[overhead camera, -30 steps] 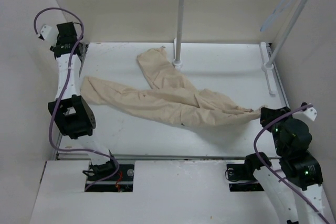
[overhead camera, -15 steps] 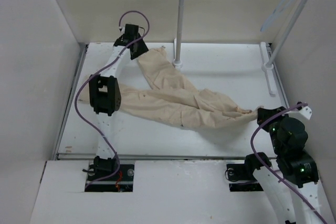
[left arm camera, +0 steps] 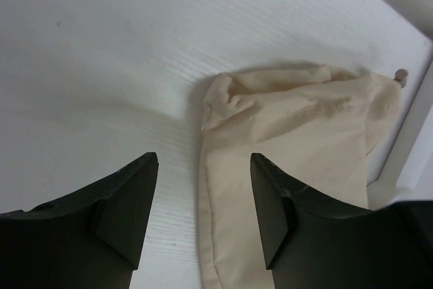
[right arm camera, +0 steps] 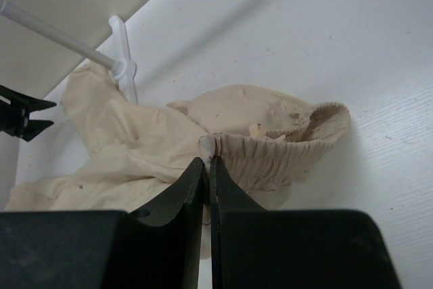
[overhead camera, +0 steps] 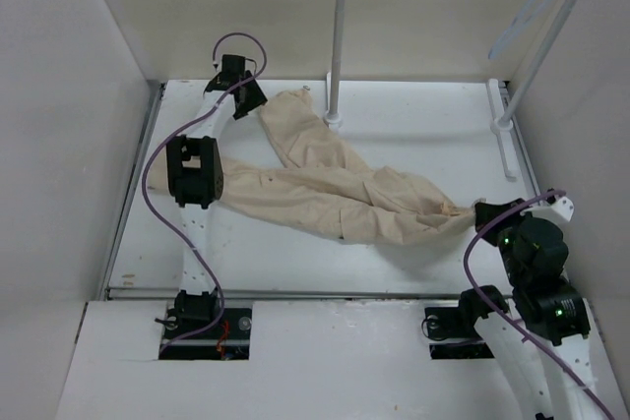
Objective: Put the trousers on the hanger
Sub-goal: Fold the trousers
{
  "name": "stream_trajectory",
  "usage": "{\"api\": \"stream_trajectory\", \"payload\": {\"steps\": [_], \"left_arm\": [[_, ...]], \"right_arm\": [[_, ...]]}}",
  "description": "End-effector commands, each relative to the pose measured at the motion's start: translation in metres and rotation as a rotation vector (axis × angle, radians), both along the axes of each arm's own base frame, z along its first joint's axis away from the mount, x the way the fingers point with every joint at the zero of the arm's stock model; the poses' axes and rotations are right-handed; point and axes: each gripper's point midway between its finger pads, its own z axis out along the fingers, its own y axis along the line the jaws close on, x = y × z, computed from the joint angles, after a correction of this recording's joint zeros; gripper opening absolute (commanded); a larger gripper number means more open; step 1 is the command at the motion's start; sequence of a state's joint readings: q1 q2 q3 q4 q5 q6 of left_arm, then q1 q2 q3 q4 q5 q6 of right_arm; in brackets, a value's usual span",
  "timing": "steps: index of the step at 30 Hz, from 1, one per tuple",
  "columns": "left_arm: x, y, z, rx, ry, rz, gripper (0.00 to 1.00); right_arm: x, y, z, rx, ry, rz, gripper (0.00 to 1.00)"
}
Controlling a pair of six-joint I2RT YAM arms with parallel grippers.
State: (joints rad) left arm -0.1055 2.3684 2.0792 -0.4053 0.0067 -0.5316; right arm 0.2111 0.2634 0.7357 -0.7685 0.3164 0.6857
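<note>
Right gripper (right arm camera: 208, 162): closed on gathered waistband (right arm camera: 270, 148) of trousers (overhead camera: 325, 189)
Left gripper (left arm camera: 203, 162): jaws apart, above leg end (left arm camera: 291, 120)
Hanger (overhead camera: 527, 9): high, far right corner

There is one pair of trousers (overhead camera: 335, 189), and it has two legs. There is one hanger (overhead camera: 514, 23). Two white poles are there: a middle pole (overhead camera: 339, 27) and a right pole (overhead camera: 544, 46). Two robot arms are in view, the left arm (overhead camera: 192, 169) and the right arm (overhead camera: 536, 263). One bench (overhead camera: 413, 115) carries the trousers.
</note>
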Motion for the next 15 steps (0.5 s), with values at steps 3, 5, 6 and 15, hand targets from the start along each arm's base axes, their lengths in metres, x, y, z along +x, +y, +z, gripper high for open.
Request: {"api": "stream_trajectory", "payload": {"steps": [3, 5, 6, 15], "left_arm": [[0.031, 0.000, 0.015, 0.000, -0.092, 0.001, 0.53], [0.035, -0.003, 0.013, -0.006, -0.099, -0.005, 0.53], [0.037, -0.004, 0.014, -0.009, -0.103, -0.007, 0.53], [0.049, -0.006, -0.006, -0.010, -0.080, 0.003, 0.36]], "right_arm": [[0.008, 0.006, 0.017, 0.027, -0.068, 0.020, 0.05], [0.009, 0.007, 0.017, 0.027, -0.066, 0.023, 0.05], [0.010, 0.008, 0.017, 0.027, -0.065, 0.025, 0.05], [0.010, 0.013, 0.014, 0.042, -0.069, 0.046, 0.05]]}}
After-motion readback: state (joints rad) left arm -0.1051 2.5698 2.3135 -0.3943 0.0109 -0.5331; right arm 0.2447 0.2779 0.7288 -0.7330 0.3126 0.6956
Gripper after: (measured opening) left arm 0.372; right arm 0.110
